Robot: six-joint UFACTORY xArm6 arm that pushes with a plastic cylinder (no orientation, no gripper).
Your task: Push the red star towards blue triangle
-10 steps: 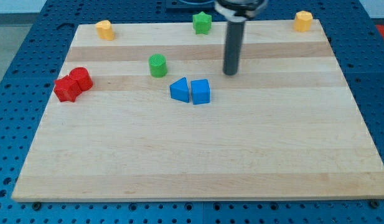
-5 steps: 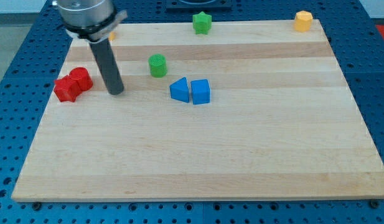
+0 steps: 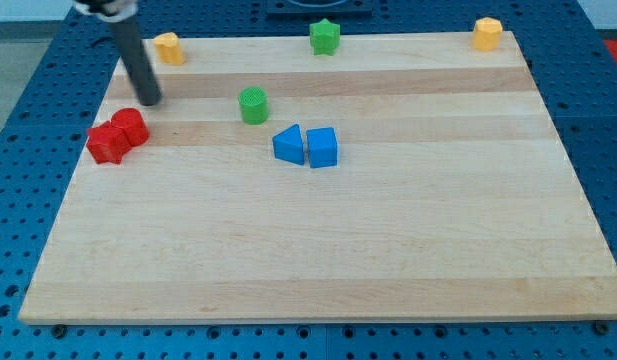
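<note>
1. camera view: a pale wooden bench [image 3: 318,250] lies on a blue perforated base [image 3: 8,250].
2. the end effector is a plain dark rod with nothing to open or close, so no apart or together state applies. my tip [image 3: 150,100] rests on the bench near the view's upper left, just above the red pair and apart from them.
3. the red star [image 3: 108,144] sits near the bench's left edge, touching a second red block [image 3: 130,126] of rounded shape that lies just up and to its right.
4. the blue triangle [image 3: 287,144] is near the middle of the bench, well to the right of the red star, with a blue cube-like block [image 3: 322,147] touching its right side.
5. a green cylinder [image 3: 253,105] stands between my tip and the blue pair, just up and left of the blue triangle.
6. along the top edge: a yellow block [image 3: 167,47] at the left, just beside the rod's shaft, a green star [image 3: 325,37] near the centre, and another yellow block [image 3: 487,33] at the right corner; the exact shape of the yellow ones cannot be told.
</note>
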